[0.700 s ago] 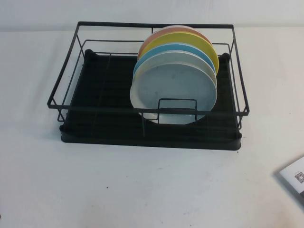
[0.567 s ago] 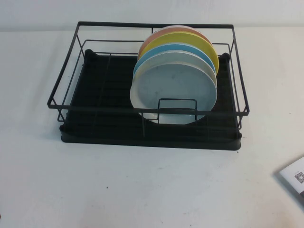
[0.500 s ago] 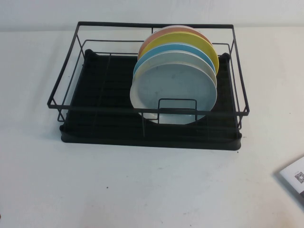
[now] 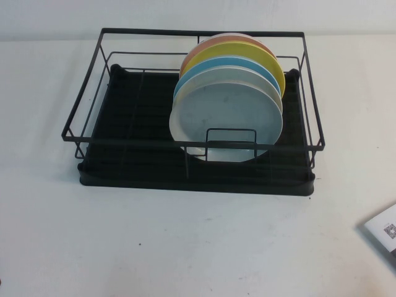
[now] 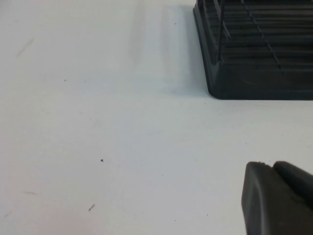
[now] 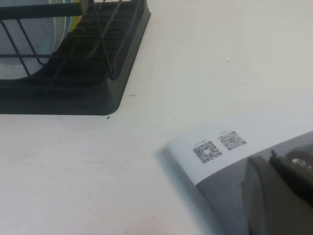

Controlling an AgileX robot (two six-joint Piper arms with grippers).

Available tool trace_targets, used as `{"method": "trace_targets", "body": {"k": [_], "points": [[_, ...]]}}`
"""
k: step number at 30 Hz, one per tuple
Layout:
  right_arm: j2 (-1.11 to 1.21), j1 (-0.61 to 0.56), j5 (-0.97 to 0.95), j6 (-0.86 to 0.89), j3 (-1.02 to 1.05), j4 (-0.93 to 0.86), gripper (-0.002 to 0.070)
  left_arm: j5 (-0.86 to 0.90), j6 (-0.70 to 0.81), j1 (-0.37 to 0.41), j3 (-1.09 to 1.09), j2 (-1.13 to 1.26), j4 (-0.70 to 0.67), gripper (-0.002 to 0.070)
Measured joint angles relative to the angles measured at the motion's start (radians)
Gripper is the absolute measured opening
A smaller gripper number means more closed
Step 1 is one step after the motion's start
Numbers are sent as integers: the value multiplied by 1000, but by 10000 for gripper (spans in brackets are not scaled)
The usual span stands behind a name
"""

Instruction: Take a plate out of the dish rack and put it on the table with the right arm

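Looking down from the high view, I see neither of my arms; only a white sheet with printed codes (image 4: 385, 231) pokes in, cut off at the table's (image 4: 185, 247) right edge near the front corner. The dish rack (image 4: 193, 111) sits toward the table's back edge, and the plate (image 4: 229, 117), pale grey-blue, stands on edge at the front of a stack in the rack's right half, its lower rim crossed by the rack's front wire. Behind it only the rims of another pale plate, a sky-blue plate (image 4: 204, 68), a yellow plate (image 4: 272, 69) and an orange plate (image 4: 213, 42) show. In my left wrist view, my left gripper (image 5: 279, 198) is a dark block cut off at the corner, hovering over bare table near a corner of the rack; I cannot tell how its jaws stand. In my right wrist view, my right gripper (image 6: 281, 188) is blurred and cropped above the printed sheet, jaws together, holding nothing, well apart from the rack.
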Motion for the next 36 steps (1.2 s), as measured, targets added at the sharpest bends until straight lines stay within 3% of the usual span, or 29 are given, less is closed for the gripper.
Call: {"method": "trace_targets", "body": {"k": [14,23,31,36], "points": [[0,0,-4,0,0,90,-18,0,0,0,0,0,0,-4],[0,0,-191,0,2,523,-18,0,0,0,0,0,0,-4],[0,0,-257,0,2,697,-18,0,0,0,0,0,0,-4],[95,0,-152,0,-98,683,-18,0,0,0,0,0,0,-4]]}}
